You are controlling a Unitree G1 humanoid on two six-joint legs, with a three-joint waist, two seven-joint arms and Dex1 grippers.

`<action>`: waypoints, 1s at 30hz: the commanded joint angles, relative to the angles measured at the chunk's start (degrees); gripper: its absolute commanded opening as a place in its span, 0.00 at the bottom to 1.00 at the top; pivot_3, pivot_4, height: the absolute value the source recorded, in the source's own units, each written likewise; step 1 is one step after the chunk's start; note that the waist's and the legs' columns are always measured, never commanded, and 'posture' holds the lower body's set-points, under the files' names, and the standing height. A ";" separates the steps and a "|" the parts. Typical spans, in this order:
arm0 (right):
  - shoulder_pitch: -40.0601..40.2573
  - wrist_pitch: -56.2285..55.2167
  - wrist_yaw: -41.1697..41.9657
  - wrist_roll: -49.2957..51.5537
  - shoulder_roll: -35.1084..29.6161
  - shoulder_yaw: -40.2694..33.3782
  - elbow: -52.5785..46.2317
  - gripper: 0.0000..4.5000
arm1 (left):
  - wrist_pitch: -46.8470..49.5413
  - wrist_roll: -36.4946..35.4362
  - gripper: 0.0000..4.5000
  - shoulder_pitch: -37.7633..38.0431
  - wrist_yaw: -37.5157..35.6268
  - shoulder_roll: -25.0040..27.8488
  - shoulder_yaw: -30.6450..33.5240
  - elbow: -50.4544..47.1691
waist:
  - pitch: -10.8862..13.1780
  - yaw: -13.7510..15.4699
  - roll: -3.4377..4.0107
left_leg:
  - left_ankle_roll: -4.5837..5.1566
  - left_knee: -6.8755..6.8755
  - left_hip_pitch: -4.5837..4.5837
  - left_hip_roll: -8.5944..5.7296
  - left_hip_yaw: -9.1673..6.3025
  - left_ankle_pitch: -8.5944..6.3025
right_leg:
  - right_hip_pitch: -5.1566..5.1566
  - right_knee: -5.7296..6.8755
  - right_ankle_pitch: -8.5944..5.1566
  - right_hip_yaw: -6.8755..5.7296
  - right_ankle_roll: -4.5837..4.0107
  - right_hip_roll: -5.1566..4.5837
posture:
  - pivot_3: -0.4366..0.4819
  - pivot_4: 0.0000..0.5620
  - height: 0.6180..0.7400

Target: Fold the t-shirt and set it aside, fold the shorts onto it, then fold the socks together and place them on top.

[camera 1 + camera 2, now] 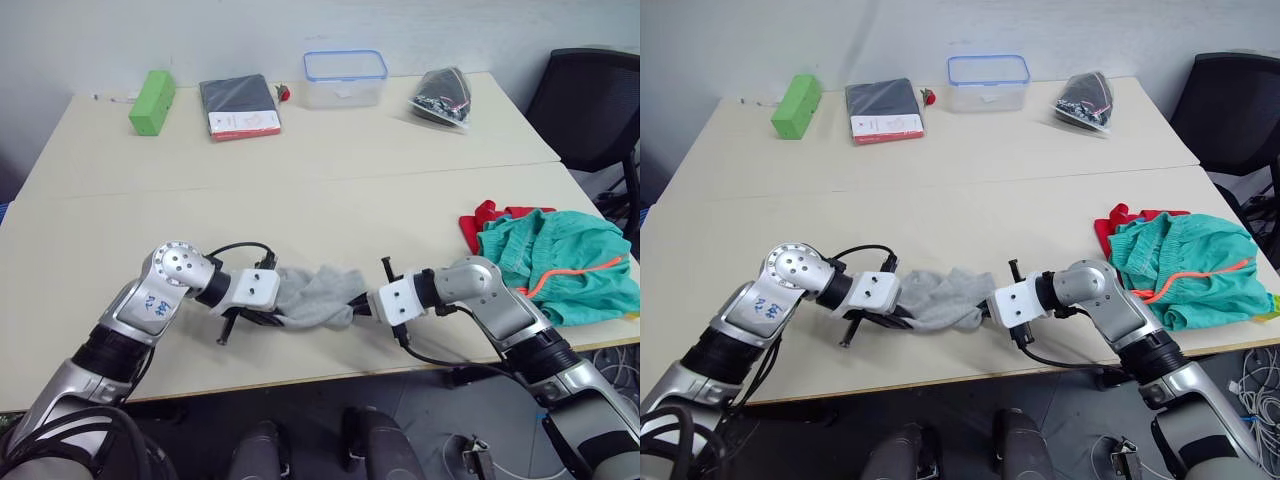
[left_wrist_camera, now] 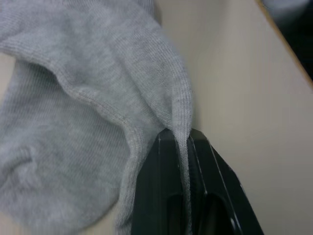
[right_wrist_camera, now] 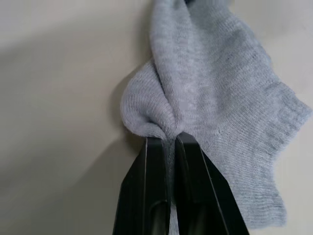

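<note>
Gripping socks [image 1: 318,296] over beige table [image 1: 330,200], both tools.

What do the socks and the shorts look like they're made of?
The socks look like a soft grey knit, probably cotton blend: fine ribbed loops show where each gripper pinches them. The shorts look like thin, matte teal woven fabric, crumpled in soft folds, with a smooth orange drawstring.

socks [image 1: 318,297]: grey, bunched, front-centre; shorts [image 1: 560,262] atop t-shirt [image 1: 479,222]: right
</note>
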 commanded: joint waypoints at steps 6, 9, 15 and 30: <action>-3.34 -9.06 3.22 2.44 -0.40 -2.44 7.98 0.00 | 5.97 2.19 0.01 2.22 9.07 -1.57 1.25 -5.42 | 0.00 0.24 0.00 | 0.05 0.08 0.01 -0.05 -0.01 0.00 | 0.05 0.02 0.00 0.19 0.00 -0.09 | 0.48 0.27 1.00; -3.41 -7.98 3.27 2.25 -0.49 -2.20 8.33 0.06 | 7.98 0.98 0.00 2.11 9.58 -1.94 1.69 -6.72 | 0.00 0.20 0.00 | 0.04 0.08 0.01 -0.03 -0.03 0.00 | 0.05 0.05 0.00 0.20 -0.01 -0.09 | 0.48 0.27 1.00; 0.81 -2.41 1.88 4.08 -3.51 -4.64 -0.01 0.49 | 16.31 -5.23 0.30 3.50 7.94 0.05 4.90 -12.66 | 0.00 0.19 0.01 | 0.03 0.08 0.01 -0.02 -0.04 0.00 | 0.04 0.07 -0.01 0.24 -0.01 -0.11 | 0.48 0.27 1.00; 0.32 59.86 -6.23 26.24 -7.23 -15.32 -17.95 0.82 | 52.29 -26.85 0.81 2.30 16.83 -0.11 18.85 -11.56 | 0.02 0.21 0.02 | -0.03 0.12 -0.02 0.04 -0.23 -0.02 | 0.07 0.06 -0.04 0.22 -0.07 -0.20 | 0.48 0.27 1.00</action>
